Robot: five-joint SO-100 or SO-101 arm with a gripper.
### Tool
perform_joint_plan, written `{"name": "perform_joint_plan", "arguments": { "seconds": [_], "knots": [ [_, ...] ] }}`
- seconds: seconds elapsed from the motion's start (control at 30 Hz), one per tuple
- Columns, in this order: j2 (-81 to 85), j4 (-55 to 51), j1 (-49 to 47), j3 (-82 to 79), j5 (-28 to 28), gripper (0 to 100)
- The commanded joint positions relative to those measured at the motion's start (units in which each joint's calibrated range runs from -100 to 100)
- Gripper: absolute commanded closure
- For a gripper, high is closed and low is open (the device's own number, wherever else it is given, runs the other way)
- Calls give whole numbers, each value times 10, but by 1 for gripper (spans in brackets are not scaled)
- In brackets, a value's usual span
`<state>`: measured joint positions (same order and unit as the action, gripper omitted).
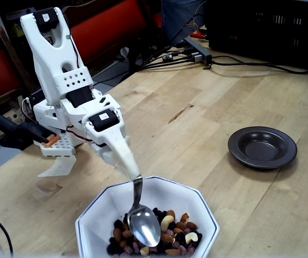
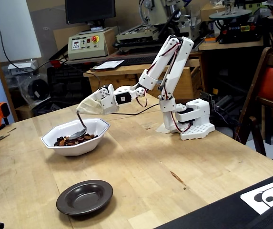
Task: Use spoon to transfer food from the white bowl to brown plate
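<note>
The worktop (image 1: 197, 97) is pale wood, bare over most of its surface in both fixed views. The white arm (image 2: 172, 62) stands on its base by the worktop's far edge in a fixed view (image 2: 193, 125) and reaches out over the surface toward the left edge.

The white bowl (image 1: 199, 201) sits at the near edge of the worktop in a fixed view, partly cut off by the picture's lower border; in the other fixed view it lies toward the far left corner (image 2: 97, 130), with the arm bending down above it.

The brown plate (image 1: 262, 147) rests flat and holds nothing, well apart from the bowl. It lies near the right edge in one fixed view and close to the near edge in the other (image 2: 85, 197).

The hand (image 1: 124, 156) is closed around the taped handle of the spoon (image 1: 144, 226), though the wrapping hides exactly how the fingers sit.

The spoon hangs down from the hand into the bowl, its shiny oval end just over or touching the food (image 1: 178, 226); which of the two cannot be told. Seen from the side, the spoon's end lies low inside the bowl (image 2: 78, 133).

The food, brown nuts, pale nuts and dark pieces, is heaped in the bottom of the bowl.
</note>
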<state>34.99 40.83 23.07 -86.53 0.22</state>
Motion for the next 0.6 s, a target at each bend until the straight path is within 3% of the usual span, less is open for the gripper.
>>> {"name": "perform_joint_plan", "arguments": {
  "seconds": [0.0,0.57],
  "knots": [
    [20,70,9,3,2,97],
    [19,120,9,-6,108,97]
  ]
}}
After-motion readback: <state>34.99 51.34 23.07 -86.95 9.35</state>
